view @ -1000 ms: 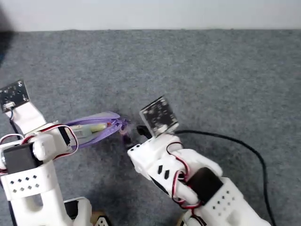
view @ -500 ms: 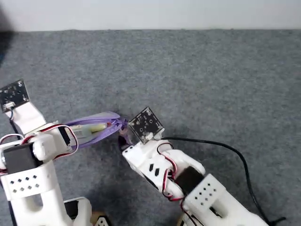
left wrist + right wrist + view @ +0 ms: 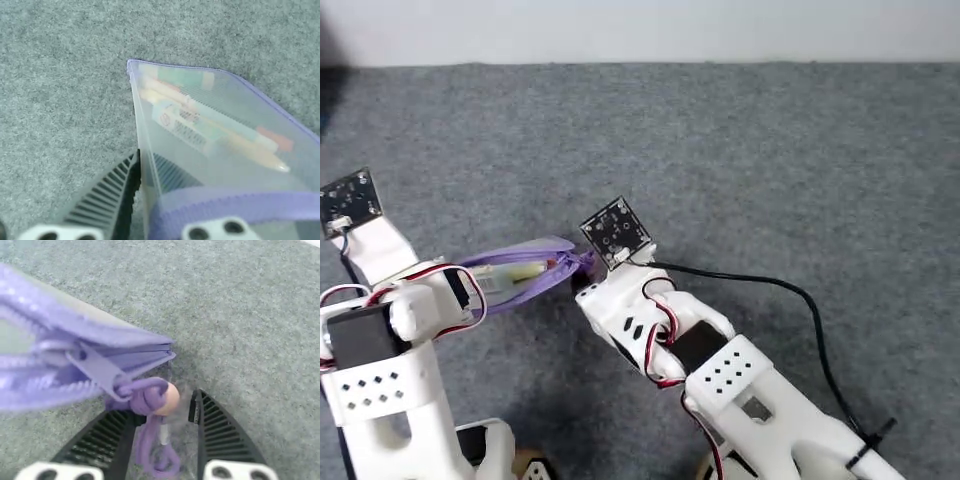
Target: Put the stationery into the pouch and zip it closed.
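A clear pouch (image 3: 525, 272) with purple trim is held above the grey carpet, its zipper partly undone. Pens and other stationery (image 3: 210, 132) lie inside it. My left gripper (image 3: 147, 166) is shut on the pouch's (image 3: 215, 150) edge near its left end, as the high view shows it (image 3: 480, 287). My right gripper (image 3: 161, 406) is open at the pouch's right end (image 3: 582, 283). The zipper pull (image 3: 97, 371), with its purple cord and a bead (image 3: 167, 397), hangs between the two black fingers (image 3: 210, 422), which do not clamp it.
A black cable (image 3: 800, 300) trails from the right arm over the carpet toward the lower right. A pale wall (image 3: 640, 30) bounds the carpet at the back. Open carpet (image 3: 800, 160) spreads across the far and right sides.
The right arm has swung left toward the pouch's zipper end, bringing its gripper around the pull. The left arm and the pouch have stayed put.
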`<action>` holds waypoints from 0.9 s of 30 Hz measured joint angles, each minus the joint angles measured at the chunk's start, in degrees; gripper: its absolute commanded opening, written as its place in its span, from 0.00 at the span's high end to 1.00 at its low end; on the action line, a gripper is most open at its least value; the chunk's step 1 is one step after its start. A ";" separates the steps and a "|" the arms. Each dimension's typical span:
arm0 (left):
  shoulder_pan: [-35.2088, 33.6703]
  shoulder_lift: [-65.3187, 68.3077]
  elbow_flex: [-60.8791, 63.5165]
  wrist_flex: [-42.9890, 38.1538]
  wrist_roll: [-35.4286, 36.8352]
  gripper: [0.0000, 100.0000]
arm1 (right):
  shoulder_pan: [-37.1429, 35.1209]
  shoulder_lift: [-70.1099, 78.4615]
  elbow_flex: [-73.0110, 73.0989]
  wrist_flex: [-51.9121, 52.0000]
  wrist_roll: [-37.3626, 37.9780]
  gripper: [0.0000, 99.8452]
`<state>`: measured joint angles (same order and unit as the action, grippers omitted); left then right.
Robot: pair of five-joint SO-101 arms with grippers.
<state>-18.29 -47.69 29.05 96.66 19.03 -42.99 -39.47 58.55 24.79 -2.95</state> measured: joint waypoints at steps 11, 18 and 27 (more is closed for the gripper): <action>0.00 0.00 0.00 0.00 0.00 0.99 | 0.00 0.00 0.00 -0.09 0.00 0.98; -0.09 0.00 0.00 0.00 0.00 0.99 | 0.26 -4.22 -1.67 2.55 0.26 0.99; -0.18 0.70 -0.53 -2.73 -0.70 0.98 | 0.09 -22.24 -1.67 26.73 0.26 0.99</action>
<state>-18.46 -46.99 28.53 93.93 18.33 -42.90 -61.71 56.88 51.52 -2.68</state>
